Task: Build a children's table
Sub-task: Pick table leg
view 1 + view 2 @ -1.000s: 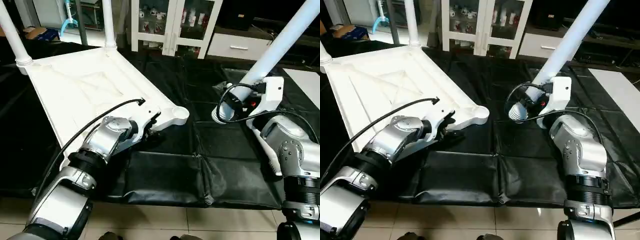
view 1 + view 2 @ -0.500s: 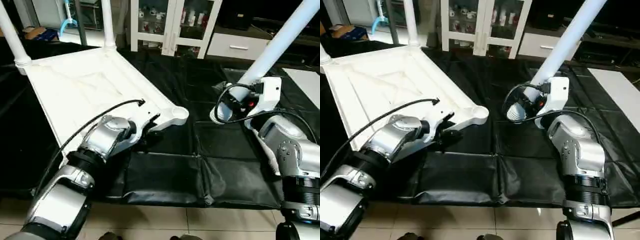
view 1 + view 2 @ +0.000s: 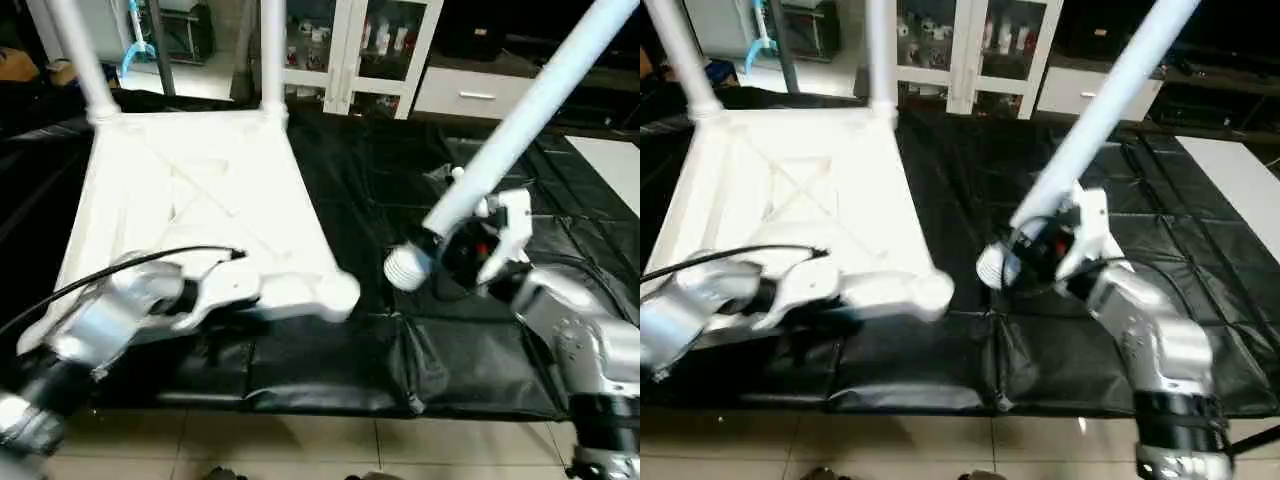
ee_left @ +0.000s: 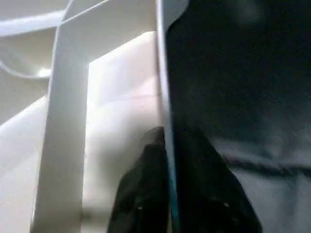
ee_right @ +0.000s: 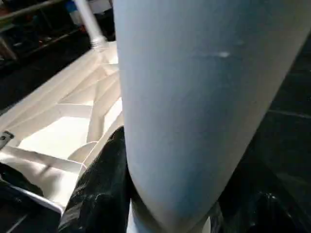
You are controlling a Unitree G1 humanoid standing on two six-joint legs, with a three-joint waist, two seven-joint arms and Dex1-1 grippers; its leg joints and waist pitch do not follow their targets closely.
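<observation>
Left gripper (image 4: 170, 204) clamps the near rim of the tabletop (image 3: 200, 200), low in the left half of the left eye frame; in the left wrist view 1 black finger (image 4: 141, 194) lies on the white inner side of the thin rim and the other on the dark outer side. Its silver forearm (image 3: 100, 320) runs in from the lower left corner, with a black cable (image 3: 120, 270) arching over it.

Right gripper (image 5: 170, 213) grips a loose leg (image 3: 510, 130) near its lower end, right of centre in the left eye frame. In the right wrist view the black fingers (image 5: 97, 184) sit on both sides of the fat white tube. That leg slants from the upper right corner down toward the middle, and its ribbed end (image 3: 402, 266) hangs just above the black cover (image 3: 370, 180), near the tabletop's rounded near-right corner socket (image 3: 335, 295) but apart from it.

Tabletop lies upside down on the cover, filling the left and centre of the frame, its X ribs facing up. 2 legs (image 3: 82, 60) (image 3: 271, 50) stand upright in the 2 far corner sockets, in the upper left. A white cabinet (image 3: 350, 50) stands beyond the cover at the top centre, and pale floor tiles (image 3: 300, 450) run along the bottom edge.
</observation>
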